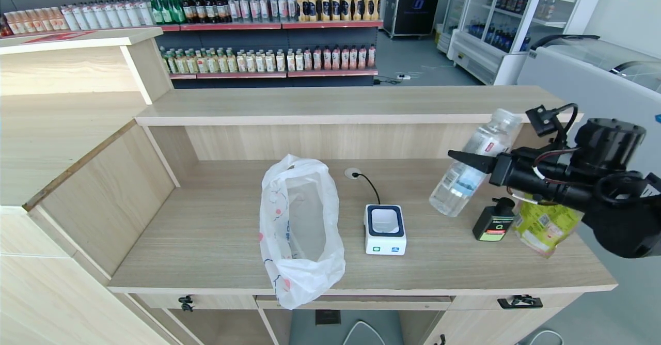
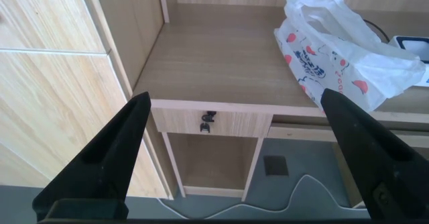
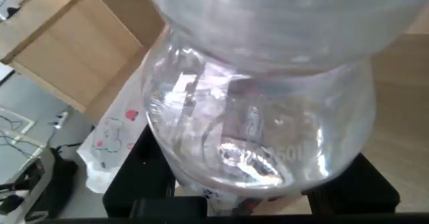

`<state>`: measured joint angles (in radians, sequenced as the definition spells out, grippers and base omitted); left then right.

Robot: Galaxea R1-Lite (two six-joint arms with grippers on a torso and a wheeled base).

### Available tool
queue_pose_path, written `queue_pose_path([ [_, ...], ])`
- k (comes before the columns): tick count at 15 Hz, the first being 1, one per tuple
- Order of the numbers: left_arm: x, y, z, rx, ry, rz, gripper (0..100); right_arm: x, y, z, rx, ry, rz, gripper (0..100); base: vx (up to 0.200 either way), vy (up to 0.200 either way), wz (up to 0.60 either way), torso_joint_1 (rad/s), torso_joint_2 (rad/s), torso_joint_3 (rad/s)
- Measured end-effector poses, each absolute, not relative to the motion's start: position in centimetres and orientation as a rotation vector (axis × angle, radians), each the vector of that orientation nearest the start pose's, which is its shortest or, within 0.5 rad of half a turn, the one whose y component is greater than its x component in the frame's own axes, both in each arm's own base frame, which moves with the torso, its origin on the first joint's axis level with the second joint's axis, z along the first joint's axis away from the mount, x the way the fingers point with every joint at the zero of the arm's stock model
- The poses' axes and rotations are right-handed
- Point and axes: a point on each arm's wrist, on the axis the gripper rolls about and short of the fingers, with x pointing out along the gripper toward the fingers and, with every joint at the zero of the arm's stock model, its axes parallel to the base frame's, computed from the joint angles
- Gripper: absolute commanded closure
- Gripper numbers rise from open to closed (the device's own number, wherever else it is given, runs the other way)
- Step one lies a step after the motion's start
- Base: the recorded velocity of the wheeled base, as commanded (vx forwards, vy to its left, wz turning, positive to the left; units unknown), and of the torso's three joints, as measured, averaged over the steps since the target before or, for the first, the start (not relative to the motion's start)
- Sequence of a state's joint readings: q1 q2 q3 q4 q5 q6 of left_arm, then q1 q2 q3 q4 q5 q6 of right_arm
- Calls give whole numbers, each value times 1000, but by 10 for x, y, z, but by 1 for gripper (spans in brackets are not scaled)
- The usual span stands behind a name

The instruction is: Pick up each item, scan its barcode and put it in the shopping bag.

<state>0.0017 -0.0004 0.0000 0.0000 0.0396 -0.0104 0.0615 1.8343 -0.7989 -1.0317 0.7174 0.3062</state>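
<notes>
Head view shows the right gripper [image 1: 472,164] clamped on a clear plastic water bottle [image 1: 457,190], held tilted above the right end of the wooden counter [image 1: 206,231]. A white plastic shopping bag [image 1: 299,231] lies mid front edge, with a white box scanner [image 1: 384,229] just beside it. The left gripper [image 2: 234,100] gapes wide off the front left corner.

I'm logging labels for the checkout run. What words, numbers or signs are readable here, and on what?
None can be read with confidence.
Clear bottle in the right hand: label print too small, embossed base marks blurred.
Small dark bottle: label print too small.
Green pouch: print and code patch too small.
Shopping bag: red and blue pattern, no legible words.
Scanner: two small icons, no legible text.
</notes>
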Motion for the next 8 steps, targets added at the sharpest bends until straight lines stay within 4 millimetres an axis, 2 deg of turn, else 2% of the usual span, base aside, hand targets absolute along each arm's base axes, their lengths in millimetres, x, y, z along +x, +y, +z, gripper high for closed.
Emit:
queue_pose_path([
  [2,-23,1,75,-10,-1,41,0,291,37,228,380,104,950,100,0,0,0,0,0,0],
  [4,-23,1,75,-10,-1,40,0,253,43,266,372,92,1193,100,0,0,0,0,0,0],
  [6,-23,1,75,-10,0,40,0,226,53,289,326,37,1323,100,0,0,0,0,0,0],
  [8,-23,1,75,-10,-1,41,0,208,68,302,319,7,1419,100,0,0,0,0,0,0],
])
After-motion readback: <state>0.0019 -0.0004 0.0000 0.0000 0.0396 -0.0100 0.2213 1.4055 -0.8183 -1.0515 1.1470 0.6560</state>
